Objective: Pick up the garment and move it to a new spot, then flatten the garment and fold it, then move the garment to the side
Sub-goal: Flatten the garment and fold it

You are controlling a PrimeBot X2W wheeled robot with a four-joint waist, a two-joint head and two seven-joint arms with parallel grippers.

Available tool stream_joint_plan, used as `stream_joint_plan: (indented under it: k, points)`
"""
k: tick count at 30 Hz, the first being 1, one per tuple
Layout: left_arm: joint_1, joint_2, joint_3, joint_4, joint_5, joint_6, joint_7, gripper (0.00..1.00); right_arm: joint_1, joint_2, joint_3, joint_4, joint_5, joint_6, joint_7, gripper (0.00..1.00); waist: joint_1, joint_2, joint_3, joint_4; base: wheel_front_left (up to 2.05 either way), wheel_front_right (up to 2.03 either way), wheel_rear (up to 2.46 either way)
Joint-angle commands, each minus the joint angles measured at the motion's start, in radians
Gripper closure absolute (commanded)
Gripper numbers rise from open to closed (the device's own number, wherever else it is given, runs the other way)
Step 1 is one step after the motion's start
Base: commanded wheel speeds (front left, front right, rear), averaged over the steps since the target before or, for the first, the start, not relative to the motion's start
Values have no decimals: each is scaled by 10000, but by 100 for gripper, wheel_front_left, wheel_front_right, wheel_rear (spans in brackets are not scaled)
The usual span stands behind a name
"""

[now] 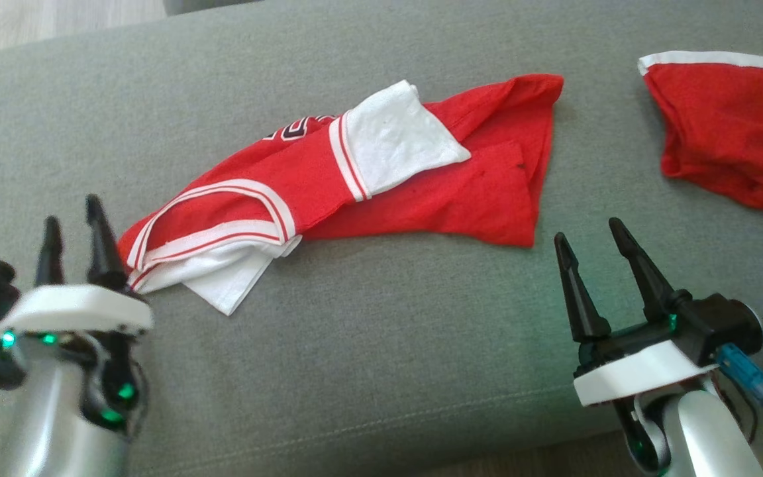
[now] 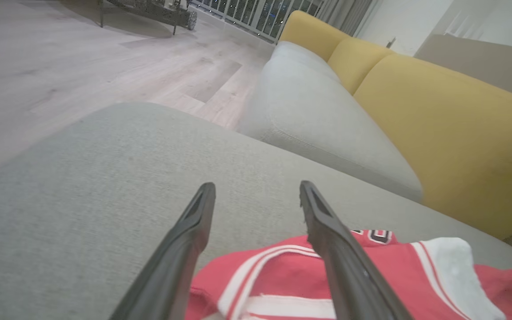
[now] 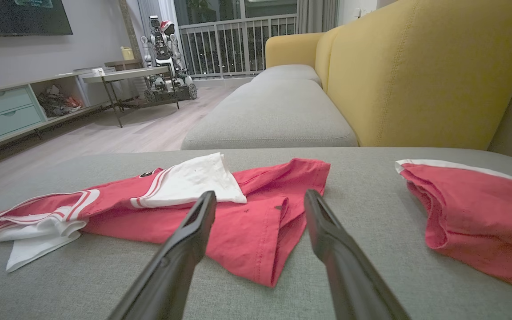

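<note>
A red garment with white sleeves and striped trim (image 1: 368, 179) lies crumpled across the grey cushion (image 1: 381, 344); the right wrist view shows the garment (image 3: 247, 222) spread ahead of the fingers. My left gripper (image 1: 73, 218) stands open at the garment's left end, its right finger near the collar edge, nothing between the fingers. In the left wrist view the garment (image 2: 282, 284) lies under and to the right of my left gripper (image 2: 258, 186). My right gripper (image 1: 590, 235) hovers open just in front of the garment's lower right corner, empty; in its own view my right gripper (image 3: 260, 198) points at the red hem.
A second red garment with a white band (image 1: 732, 126) lies at the cushion's far right (image 3: 469, 213). A yellow sofa back (image 3: 416, 75) and another grey seat (image 3: 274, 111) stand beyond. Wooden floor (image 2: 60, 66) lies past the cushion's left edge.
</note>
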Motion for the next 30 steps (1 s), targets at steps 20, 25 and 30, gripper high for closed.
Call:
stream_joint_plan:
  k: [20,25,30]
  points:
    - [1052,-1506,-1072,7,875,407,792,0,-698,-33,85,-527,95,-4,-65,0,0,0,781,-65,0,0,0]
    - [810,-1537,-1243,609,725,486,1295,0,-766,-33,-3,-520,114,-4,-65,0,0,0,825,-157,0,0,0]
    - [1102,-1582,-1562,299,543,623,1758,0,-790,-33,-93,-528,92,-4,-65,0,0,0,777,-186,0,0,0]
